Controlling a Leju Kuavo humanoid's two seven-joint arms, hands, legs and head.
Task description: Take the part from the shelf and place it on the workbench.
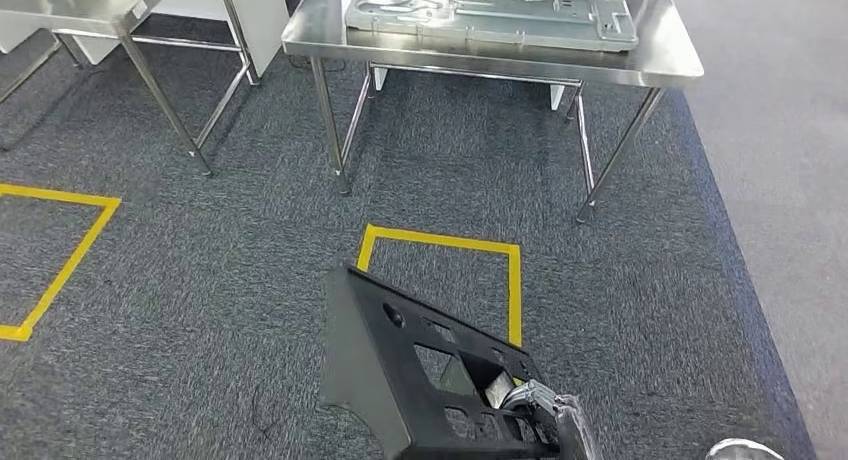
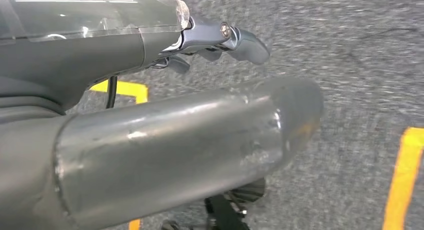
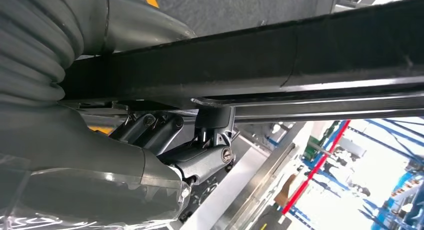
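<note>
Short of the workbench [image 1: 660,70], the right hand [image 1: 545,405] gripped the black part [image 1: 400,370] by one edge; its overhang could twist free. The left hand [image 2: 220,40] hung empty, fingers loosely apart.

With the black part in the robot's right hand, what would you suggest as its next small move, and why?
Probably a step forward onto the yellow floor square. The right hand holds the black part low above the carpet, while the steel workbench stands beyond that square. A grey metal panel covers much of its top, so the bare near edge looks like the place to aim for.
</note>
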